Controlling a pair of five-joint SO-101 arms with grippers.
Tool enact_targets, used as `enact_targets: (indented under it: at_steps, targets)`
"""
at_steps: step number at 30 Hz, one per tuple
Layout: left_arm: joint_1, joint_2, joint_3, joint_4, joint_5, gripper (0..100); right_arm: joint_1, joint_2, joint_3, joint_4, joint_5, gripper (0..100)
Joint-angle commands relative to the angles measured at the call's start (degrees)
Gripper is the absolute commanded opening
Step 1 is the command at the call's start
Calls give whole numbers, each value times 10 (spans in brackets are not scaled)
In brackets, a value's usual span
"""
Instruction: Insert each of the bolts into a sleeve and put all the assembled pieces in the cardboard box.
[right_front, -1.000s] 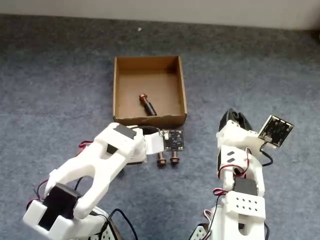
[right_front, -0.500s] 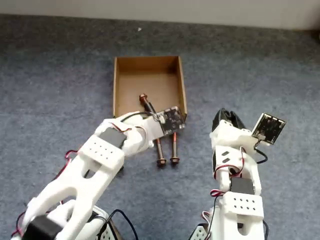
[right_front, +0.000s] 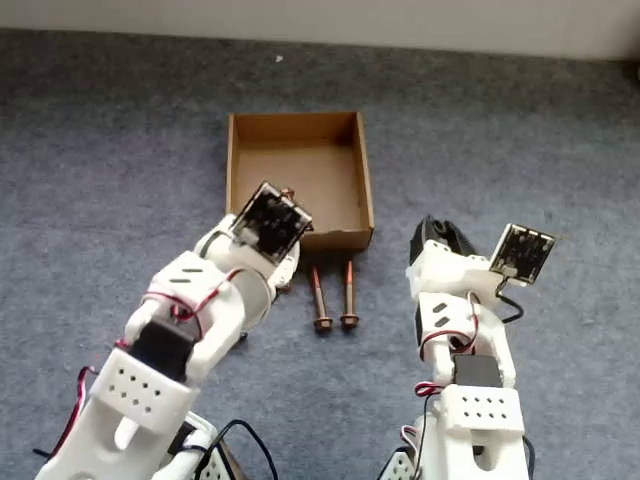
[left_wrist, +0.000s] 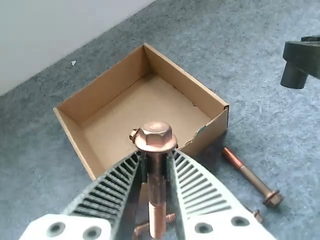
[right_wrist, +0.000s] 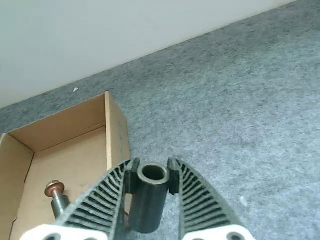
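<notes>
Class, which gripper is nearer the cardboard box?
Left. The left gripper, holding a bolt, is at the wall of the cardboard box nearest the arms; the right gripper, holding a sleeve, is apart from it, beside that wall's corner.

Four loose bolts (right_front: 322, 300) (one gripped), one sleeve (right_wrist: 149, 200), one assembled piece (right_wrist: 56, 196), one box (right_front: 330, 240).

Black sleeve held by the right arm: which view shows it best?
The right wrist view: the black sleeve stands clamped in the right gripper, open end toward the camera. In the high view it blends into that arm's dark tip; the left wrist view catches a dark, cylinder-like shape far off, probably it.
</notes>
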Motion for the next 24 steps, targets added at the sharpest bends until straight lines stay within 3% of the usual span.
enact_targets:
  at_steps: [1,5,14,24]
  targets:
    - [-22,-99,42,-27,19,6,-21,-50,-8,-13,5,6]
    - [-44,-198,121,-69,25,6,-55,-168,25,31,6,6]
    - [-44,-343,153,-45,75,6,-146,-376,54,169,39,6]
    - [-42,-415,150,-37,115,6,-291,-381,92,198,123,6]
